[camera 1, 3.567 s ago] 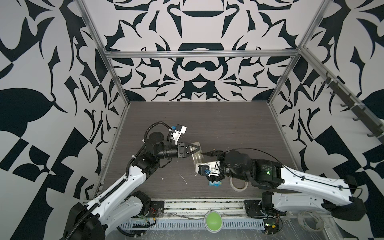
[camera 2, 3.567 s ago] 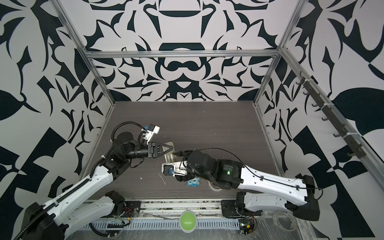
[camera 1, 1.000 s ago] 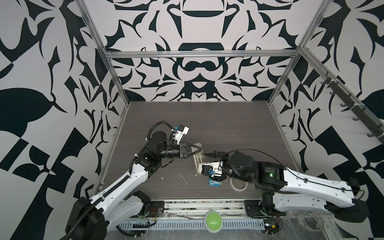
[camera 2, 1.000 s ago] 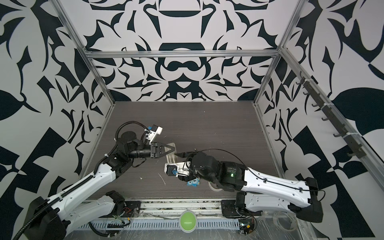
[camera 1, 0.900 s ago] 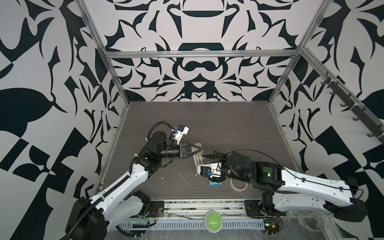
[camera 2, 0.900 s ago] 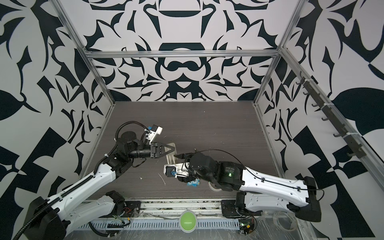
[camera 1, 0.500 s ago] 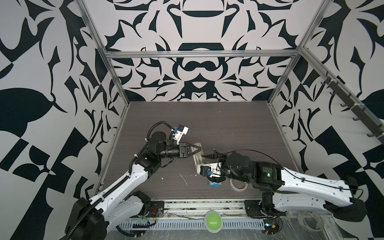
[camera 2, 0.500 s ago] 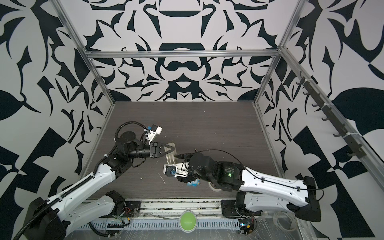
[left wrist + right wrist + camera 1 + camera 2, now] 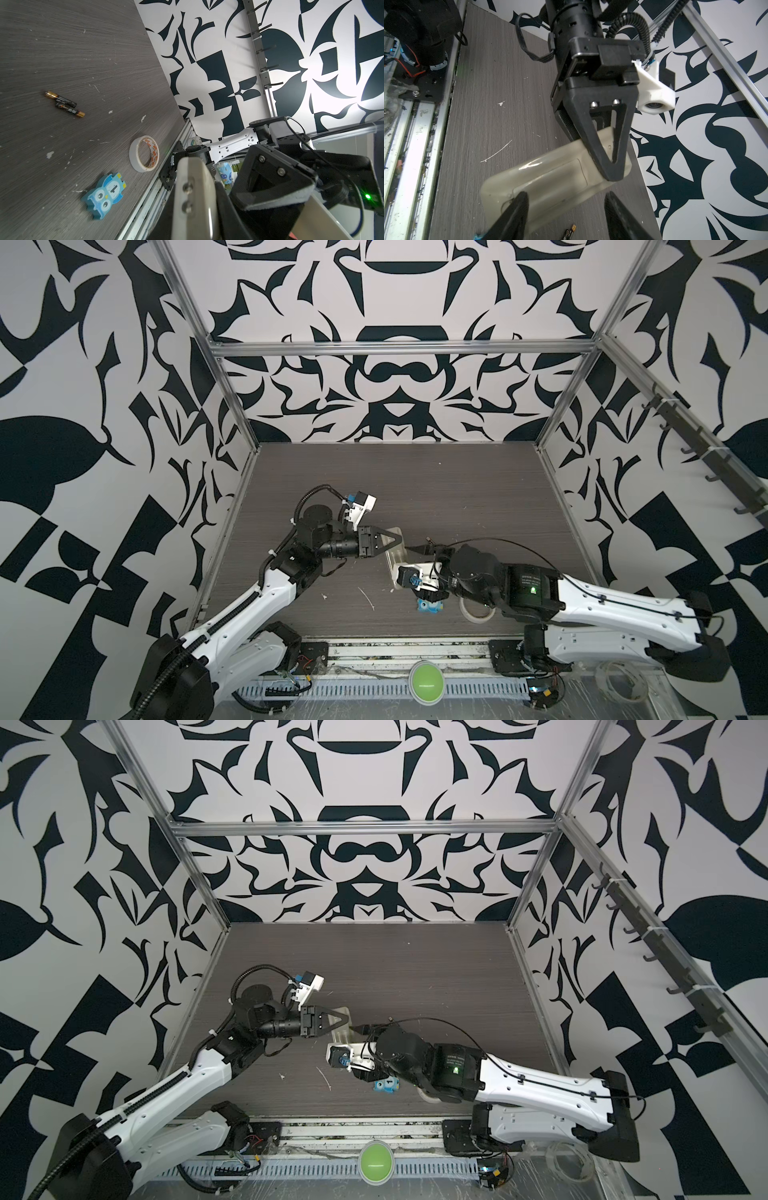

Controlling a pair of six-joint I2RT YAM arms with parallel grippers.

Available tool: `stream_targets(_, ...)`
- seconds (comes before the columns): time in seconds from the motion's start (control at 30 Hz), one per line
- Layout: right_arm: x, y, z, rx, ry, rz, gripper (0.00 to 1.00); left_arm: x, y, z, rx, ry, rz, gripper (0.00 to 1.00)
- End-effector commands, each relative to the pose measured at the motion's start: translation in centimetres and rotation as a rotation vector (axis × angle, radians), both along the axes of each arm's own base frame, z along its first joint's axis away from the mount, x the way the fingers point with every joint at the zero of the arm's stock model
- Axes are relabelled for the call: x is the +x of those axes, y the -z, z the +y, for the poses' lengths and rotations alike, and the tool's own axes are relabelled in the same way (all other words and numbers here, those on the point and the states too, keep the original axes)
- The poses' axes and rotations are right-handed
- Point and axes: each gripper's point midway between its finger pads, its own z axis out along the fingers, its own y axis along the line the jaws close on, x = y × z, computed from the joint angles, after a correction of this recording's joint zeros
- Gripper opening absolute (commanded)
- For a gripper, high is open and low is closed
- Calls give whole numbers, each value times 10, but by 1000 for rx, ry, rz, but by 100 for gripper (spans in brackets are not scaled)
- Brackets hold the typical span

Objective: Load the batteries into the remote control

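Observation:
My left gripper [image 9: 398,540] [image 9: 345,1024] is shut on the remote control [image 9: 394,562] [image 9: 340,1038] and holds it clear of the table. In the right wrist view its black fingers [image 9: 609,162] pinch one end of the off-white back [image 9: 550,182]. The remote control [image 9: 193,182] shows edge-on in the left wrist view, inside my left gripper [image 9: 195,209]. My right gripper [image 9: 566,214] [image 9: 417,549] stands open at the remote's free end; one finger [image 9: 517,212] overlaps it, and I cannot tell if they touch. Two batteries [image 9: 65,105] [image 9: 569,233] lie together on the table.
A blue owl tile [image 9: 429,606] [image 9: 104,192] and a tape roll [image 9: 476,612] [image 9: 144,153] lie near the table's front edge, by the metal rail [image 9: 145,199]. White scraps [image 9: 368,597] dot the dark tabletop. Patterned walls close in three sides.
Both arms have shifted only slightly. My left gripper still holds the remote control in the same spot, and my right gripper stays open beside it.

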Motion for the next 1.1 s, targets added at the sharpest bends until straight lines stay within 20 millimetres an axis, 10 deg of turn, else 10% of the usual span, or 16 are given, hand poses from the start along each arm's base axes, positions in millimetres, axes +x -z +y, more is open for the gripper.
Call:
stream_targets(0.0,-4,0,-2,25,-3,32,63,-6,-12,0,-40,22,-28,0)
stream_targets(0.47,-15,8,-4,17,-34,96,65,-2,-14,-4,-62,32,-22,0)
stream_targets(1.07,20,18,-14,-85,157,10,64,-2,-11,-4,-66,28,-15,0)
